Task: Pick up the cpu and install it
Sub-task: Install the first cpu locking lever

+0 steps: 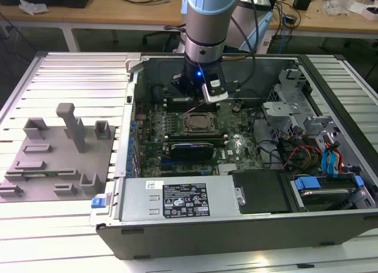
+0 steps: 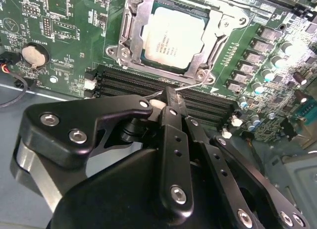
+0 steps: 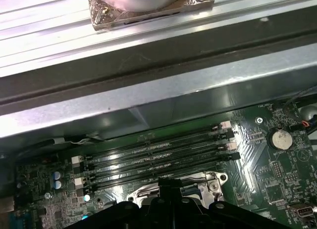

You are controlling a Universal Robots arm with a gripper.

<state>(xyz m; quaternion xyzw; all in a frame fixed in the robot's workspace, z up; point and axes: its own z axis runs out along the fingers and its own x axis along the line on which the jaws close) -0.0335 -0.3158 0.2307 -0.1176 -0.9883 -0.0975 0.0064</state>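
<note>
The cpu (image 2: 173, 36), a small square chip with a silver-white top, lies flat inside the silver socket frame (image 2: 130, 28) on the green motherboard; in the exterior view the cpu (image 1: 196, 123) shows mid-board in the open computer case. My gripper (image 2: 170, 92) hangs over the black memory slots (image 2: 129, 83) just beside the socket, fingers together and holding nothing. A thin wire socket lever (image 2: 194, 85) sticks out close to the fingertips. In the first wrist view the gripper (image 3: 171, 187) partly covers the socket frame (image 3: 208, 182).
A grey fixture plate (image 1: 59, 158) with blocks and posts sits at the exterior view's left, outside the case. The power supply (image 1: 177, 199) spans the case's front wall; drive cages and cables (image 1: 307, 137) fill its right. A coin battery (image 3: 281, 138) sits on the board.
</note>
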